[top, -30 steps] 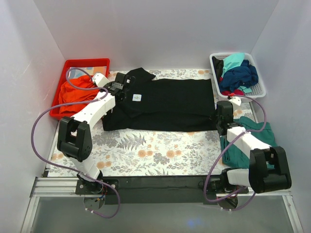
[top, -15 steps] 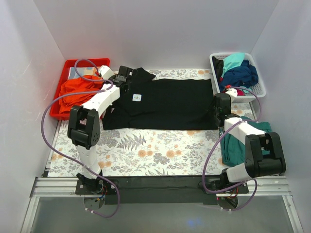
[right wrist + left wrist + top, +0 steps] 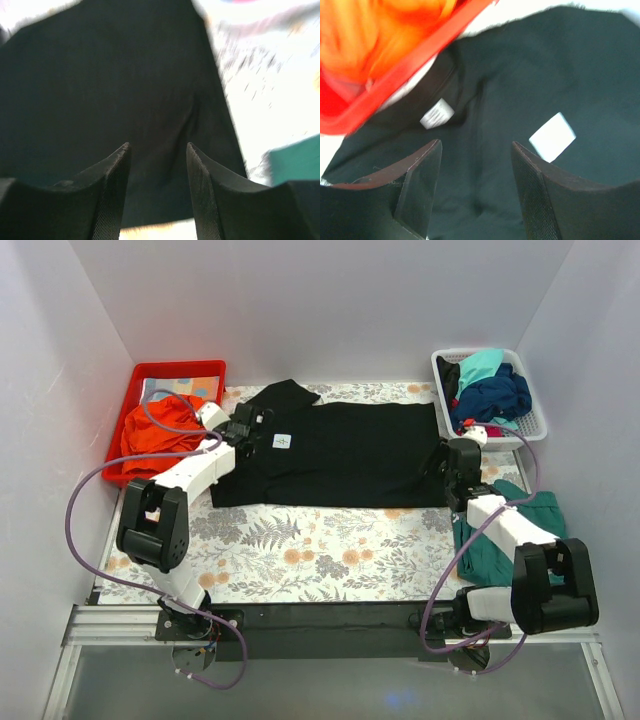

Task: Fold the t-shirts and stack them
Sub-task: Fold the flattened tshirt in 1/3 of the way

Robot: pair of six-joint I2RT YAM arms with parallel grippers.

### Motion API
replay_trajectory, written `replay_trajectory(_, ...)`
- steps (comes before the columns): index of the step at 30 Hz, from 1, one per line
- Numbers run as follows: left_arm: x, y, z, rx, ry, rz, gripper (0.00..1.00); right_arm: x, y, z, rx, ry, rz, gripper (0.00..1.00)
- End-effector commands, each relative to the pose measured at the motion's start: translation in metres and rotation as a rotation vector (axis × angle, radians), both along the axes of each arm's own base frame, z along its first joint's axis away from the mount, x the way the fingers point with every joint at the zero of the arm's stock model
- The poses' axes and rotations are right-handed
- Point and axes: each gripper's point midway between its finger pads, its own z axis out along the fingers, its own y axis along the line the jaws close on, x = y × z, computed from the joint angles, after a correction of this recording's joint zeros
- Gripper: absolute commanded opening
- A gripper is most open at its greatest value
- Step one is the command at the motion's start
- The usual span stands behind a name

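Nearest the arm bases, on the right side of the flower-patterned table (image 3: 300,540), a teal cloth t-shirt (image 3: 510,530) lies folded in a heap beside the right arm. Further in, the black soft short-sleeved t-shirt (image 3: 350,455) lies flat across the middle of the table, collar end to the left and hem to the right, with one sleeve sticking out along its far edge. The right arm's fingers (image 3: 107,190) hang spread apart over the hem end, with nothing between them but the dark cloth below. The left arm's fingers (image 3: 420,185) are likewise parted and empty above the collar, close to the small white square neck label (image 3: 552,136). Beyond the left arm stands the red plastic tray (image 3: 135,380) holding a bunched orange cloth (image 3: 155,430); at the far right the white slatted basket (image 3: 535,400) holds the crumpled turquoise t-shirt (image 3: 480,365) and navy t-shirt (image 3: 495,395). The fold of the black shirt looks to be under way, with both arms placed for a fresh grip. The next move probably calls for each pair to drop onto one cloth edge, pinch it cleanly, and carry both ends over together so the layers stay even.
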Motion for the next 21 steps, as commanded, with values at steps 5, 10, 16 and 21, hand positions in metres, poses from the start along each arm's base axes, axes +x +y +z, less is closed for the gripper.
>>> replay_trajectory(5, -0.036, -0.006, -0.032, -0.105, 0.021, -0.039, 0.55, -0.025, 0.031, -0.063, 0.103, 0.166, 0.126, 0.50)
replay_trajectory(10, -0.034, 0.001, -0.052, -0.129, 0.030, -0.034, 0.55, -0.028, 0.035, -0.092, 0.108, 0.243, 0.140, 0.49)
replay_trajectory(16, -0.055, 0.020, -0.093, -0.108, 0.136, 0.017, 0.55, -0.058, 0.021, -0.132, 0.106, 0.404, 0.054, 0.46)
replay_trajectory(21, -0.074, 0.033, -0.117, -0.098, 0.221, 0.068, 0.55, -0.084, -0.021, -0.136, -0.007, 0.480, -0.080, 0.46)
